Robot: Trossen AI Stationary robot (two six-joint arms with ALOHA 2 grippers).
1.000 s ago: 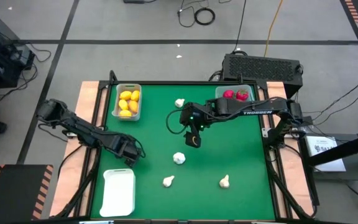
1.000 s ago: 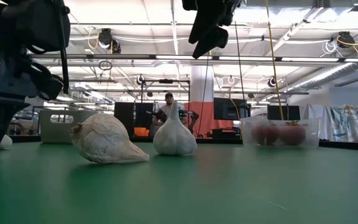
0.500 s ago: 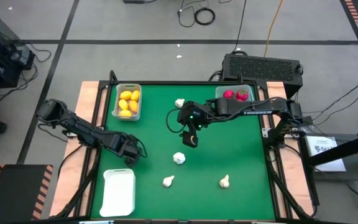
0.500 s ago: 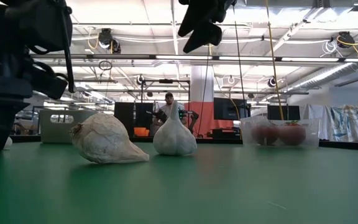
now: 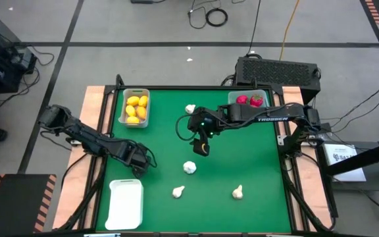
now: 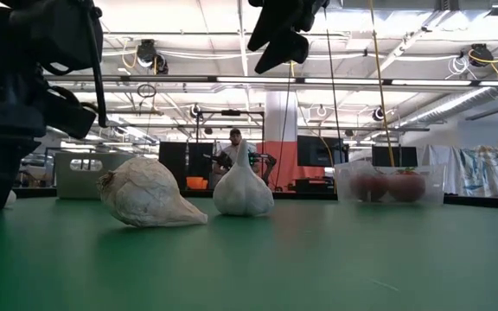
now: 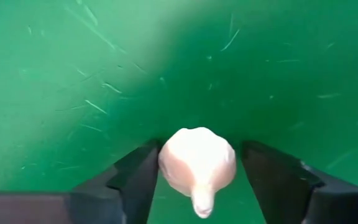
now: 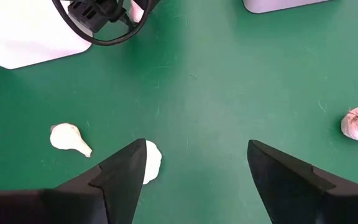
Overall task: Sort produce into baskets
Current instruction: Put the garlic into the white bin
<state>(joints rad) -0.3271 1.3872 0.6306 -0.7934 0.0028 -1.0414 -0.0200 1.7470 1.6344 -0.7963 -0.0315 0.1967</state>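
Note:
My left gripper (image 5: 137, 162) points down at the table's left, just above the white tray (image 5: 125, 203). It is open around a whitish garlic bulb (image 7: 197, 163) that lies on the green mat. My right gripper (image 5: 202, 146) hangs open above the table's middle with nothing in it; its fingers (image 8: 132, 171) stand wide. More garlic bulbs lie on the mat (image 5: 189, 167), (image 5: 177, 191), (image 5: 238, 191), (image 5: 190, 108). Yellow fruits (image 5: 135, 107) sit in the grey-white basket (image 5: 124, 113). Red fruits (image 5: 249, 100) sit in the clear basket (image 5: 266, 94). My left gripper comes at the garlic bulb from above, fingers pointing down on either side of its round body. One finger (image 7: 138, 177) lies against the bulb's side (image 7: 164, 163); the other (image 7: 272, 180) stands a little off it. The bulb rests on the mat.
In the low view two bulbs (image 6: 150, 194), (image 6: 243, 186) lie mid-table, with the clear basket (image 6: 390, 183) to their right. Open green mat lies between the loose bulbs. The table's wooden rim (image 5: 94, 131) runs beside my left arm. A person stands far off in the room.
My left gripper has stayed over the bulb and turned a little about its own downward line. My right gripper's fingertips have swung slightly up and toward the table's left. Nothing on the mat has moved.

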